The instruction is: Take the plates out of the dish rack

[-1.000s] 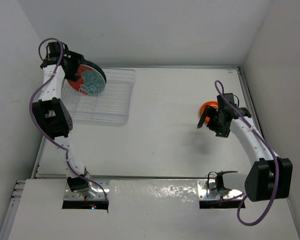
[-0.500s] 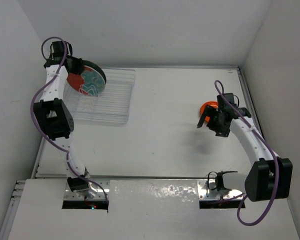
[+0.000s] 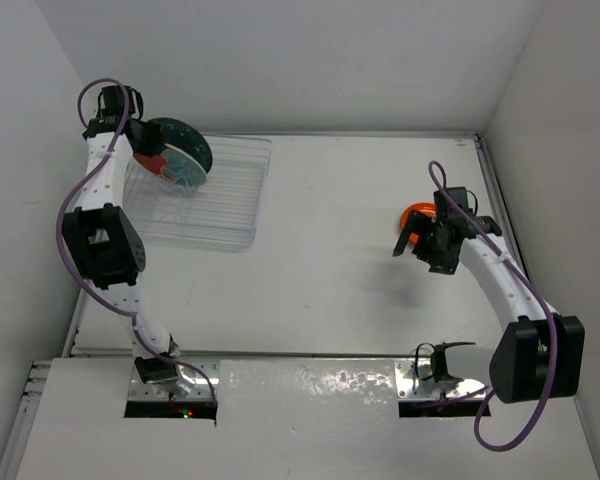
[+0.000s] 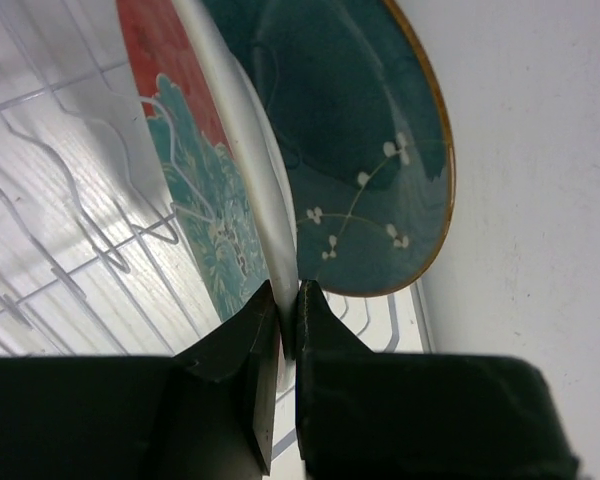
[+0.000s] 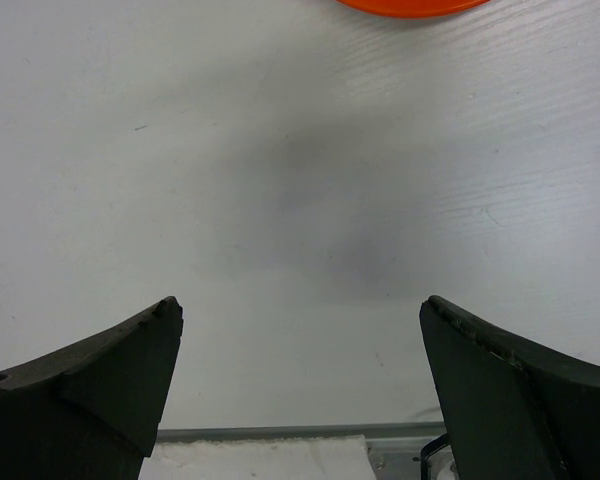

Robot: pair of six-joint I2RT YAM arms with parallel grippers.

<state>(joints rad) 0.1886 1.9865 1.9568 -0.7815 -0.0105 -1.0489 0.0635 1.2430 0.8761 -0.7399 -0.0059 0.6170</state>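
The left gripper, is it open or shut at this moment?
Shut. In the wrist view the left gripper pinches the white rim of the red and teal plate, with no gap showing between its jaws.

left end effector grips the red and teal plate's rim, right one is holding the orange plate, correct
Wrong about the right end effector: it is open and empty, and the round orange plate lies on the white table beyond it, as the right wrist view shows. The left end effector does grip the rim of the half red, half teal plate.
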